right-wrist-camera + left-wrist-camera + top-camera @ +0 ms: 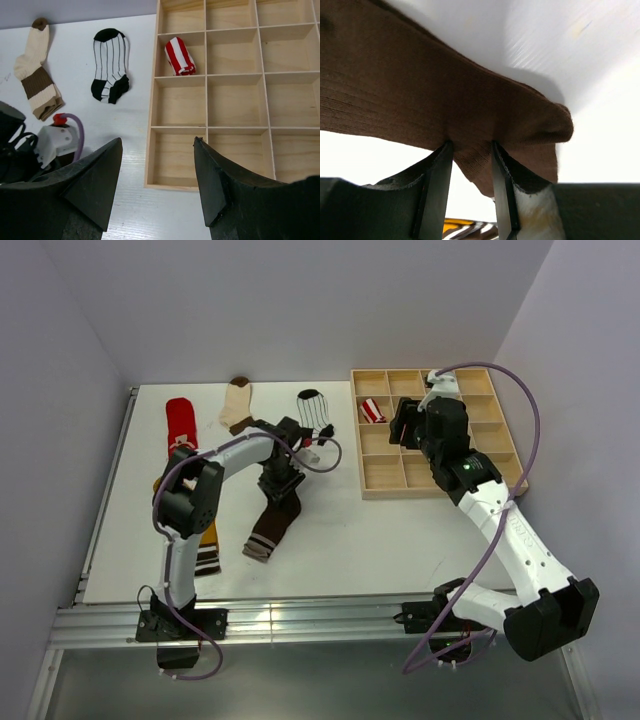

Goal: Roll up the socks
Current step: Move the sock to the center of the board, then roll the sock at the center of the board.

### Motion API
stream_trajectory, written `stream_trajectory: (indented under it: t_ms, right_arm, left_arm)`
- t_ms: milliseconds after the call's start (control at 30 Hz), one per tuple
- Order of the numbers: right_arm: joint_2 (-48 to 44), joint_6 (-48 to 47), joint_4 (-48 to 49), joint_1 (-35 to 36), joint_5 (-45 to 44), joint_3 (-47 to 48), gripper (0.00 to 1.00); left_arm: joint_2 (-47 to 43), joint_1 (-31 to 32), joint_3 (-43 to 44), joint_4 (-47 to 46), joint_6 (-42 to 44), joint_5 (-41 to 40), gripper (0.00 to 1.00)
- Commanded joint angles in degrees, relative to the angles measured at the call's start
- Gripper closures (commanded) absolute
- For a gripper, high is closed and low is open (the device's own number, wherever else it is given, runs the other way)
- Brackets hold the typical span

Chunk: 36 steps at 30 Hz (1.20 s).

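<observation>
This is a robotics lab test cell. A left arm (178, 550) and a right arm (520, 540) are bolted to an aluminium rail (320, 618) at the near edge of a white table (350, 540). Plain pale walls (300, 300) box it in. A purple cable (536, 430) loops over a wooden divided tray (385, 490).

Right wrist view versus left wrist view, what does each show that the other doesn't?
Only the right wrist: the wooden tray holding a rolled red-white striped sock, the cream-and-brown sock, the white sock with black stripes, and the open right gripper. Only the left wrist: the left gripper part open at the dark brown sock. Both: white table.
</observation>
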State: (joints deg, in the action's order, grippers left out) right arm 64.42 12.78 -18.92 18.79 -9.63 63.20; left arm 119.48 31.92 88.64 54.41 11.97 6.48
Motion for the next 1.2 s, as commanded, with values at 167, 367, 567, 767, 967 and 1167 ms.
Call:
stream_trajectory:
  t_ms: [167, 367, 567, 767, 967, 1167]
  right_arm:
    - [-1.2, -0.3, 0.3, 0.4, -0.4, 0.2, 0.34]
    - [0.3, 0.0, 0.5, 0.9, 0.8, 0.4, 0.34]
    - [1.7, 0.0, -0.2, 3.8, -2.1, 0.1, 0.34]
    - [1.6, 0.0, -0.3, 7.5, -6.5, -0.5, 0.34]
    - [1.1, -0.6, 0.4, 13.5, -7.9, -2.7, 0.34]
    - [4.6, -2.0, 3.2, 23.2, -8.8, -4.8, 0.34]
  left_arm:
    - [10.5, 1.7, 14.4, 1.2, -6.3, 8.7, 0.57]
    - [15.3, 1.5, 21.7, 3.2, -6.7, 9.5, 0.57]
    - [12.0, 1.2, 22.7, 2.7, -4.9, 11.4, 0.55]
    - [4.3, -1.2, 25.0, 2.7, -4.2, 13.6, 0.53]
    - [-0.7, -8.3, 30.3, 4.3, -5.5, 20.5, 0.51]
    - [-4.9, -18.5, 33.2, 4.3, -7.0, 26.5, 0.5]
